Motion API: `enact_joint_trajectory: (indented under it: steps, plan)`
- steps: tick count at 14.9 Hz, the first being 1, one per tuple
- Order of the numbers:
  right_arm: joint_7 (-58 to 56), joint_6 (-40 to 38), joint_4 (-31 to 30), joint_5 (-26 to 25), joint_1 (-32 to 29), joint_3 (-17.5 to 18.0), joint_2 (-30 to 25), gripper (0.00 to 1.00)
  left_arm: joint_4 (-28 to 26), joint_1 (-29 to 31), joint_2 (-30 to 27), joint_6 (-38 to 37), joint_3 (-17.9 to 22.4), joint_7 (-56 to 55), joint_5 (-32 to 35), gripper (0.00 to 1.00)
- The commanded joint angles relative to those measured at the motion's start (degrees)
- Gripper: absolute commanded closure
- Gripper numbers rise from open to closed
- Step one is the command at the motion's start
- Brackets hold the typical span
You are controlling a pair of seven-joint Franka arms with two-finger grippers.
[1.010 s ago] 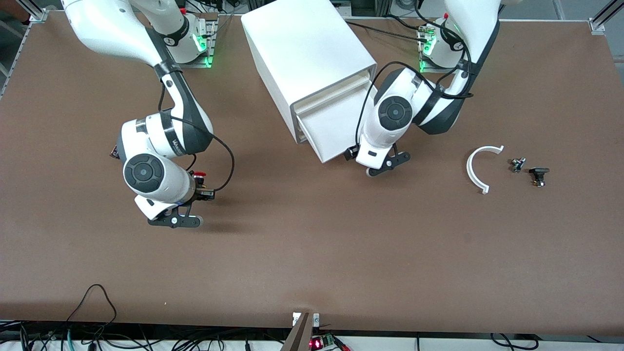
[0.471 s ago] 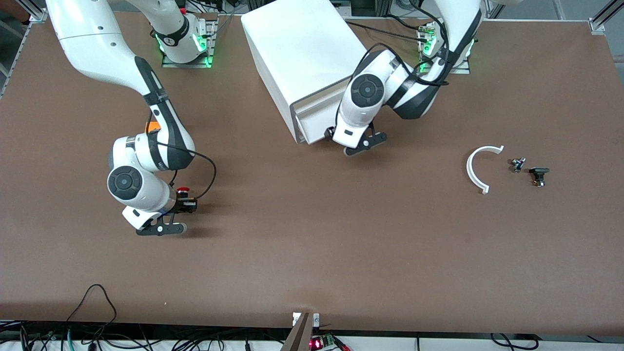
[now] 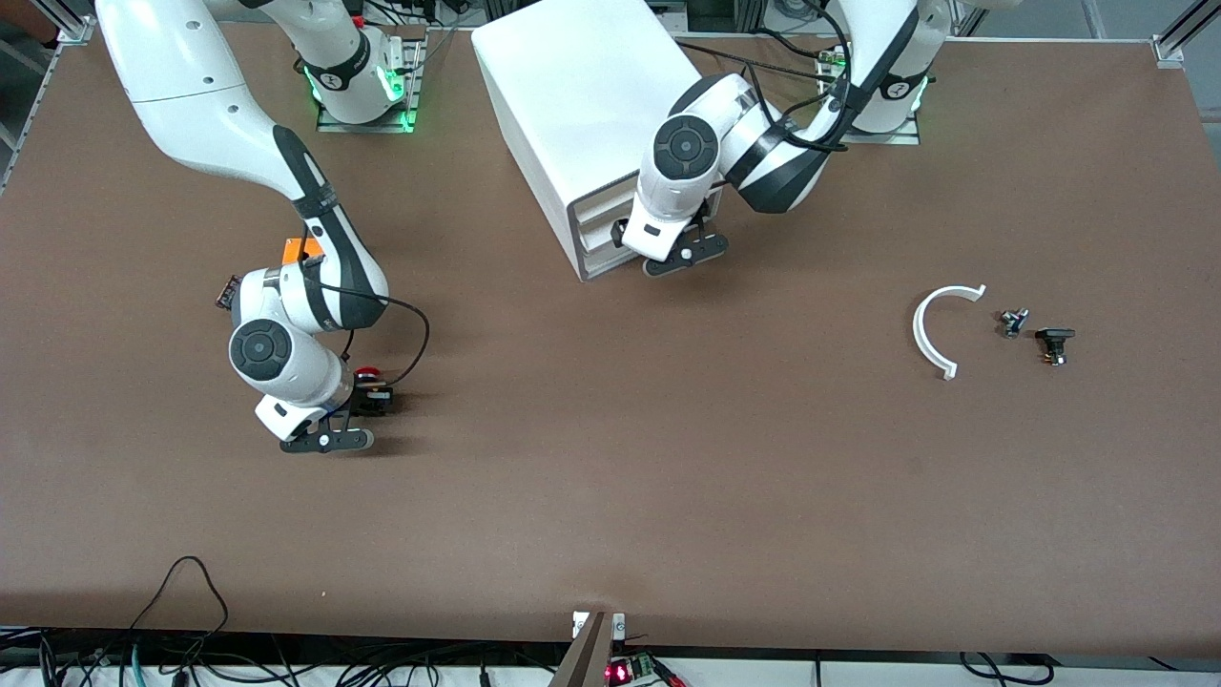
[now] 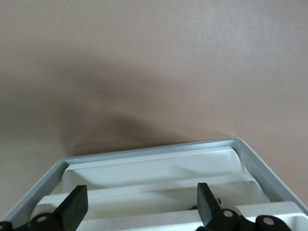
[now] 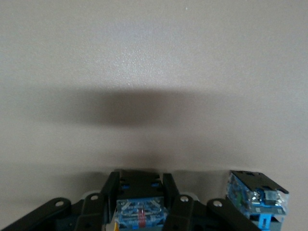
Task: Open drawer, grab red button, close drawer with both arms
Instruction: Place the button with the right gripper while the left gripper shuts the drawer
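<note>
1. Plainly, the drawer had gone from well out to about flush w/ the cabinet front; closing looked done or nearly.
2. Left gripper had followed it in and sat at the drawer front, fingers wide apart, holding nothing.
3. Right gripper had dropped low over the table twd the right arm's end, fingers clamped on the button.
4. Button was out of the drawer, so grab step done; prob. set-down next.

even overhead light is washing the table; soft shadows are pooling underneath; wrist views are looking hazy.
</note>
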Motion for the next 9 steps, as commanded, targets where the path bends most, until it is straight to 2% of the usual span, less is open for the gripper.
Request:
enact_joint_trajectory:
  steps: [1,4,9]
  plan:
    - [0.5,0.7,-0.5,0.0,-0.9,0.6,-0.8,0.01,-1.9,1.0,-2.4,0.3,-1.6,-1.4,-1.2,0.00]
    - [0.8,-2.1,-0.2,0.0,-1.1,0.7,-3.7,0.01,-1.9,1.0,-2.6,-0.6,-3.1,-2.4,-1.2,0.00]
    - [2.8,-16.5,7.4,-0.2,-1.0,0.8,-9.2,0.01,-1.9,0.6,-2.6,-1.0,-3.3,-2.6,-1.2,0.00]
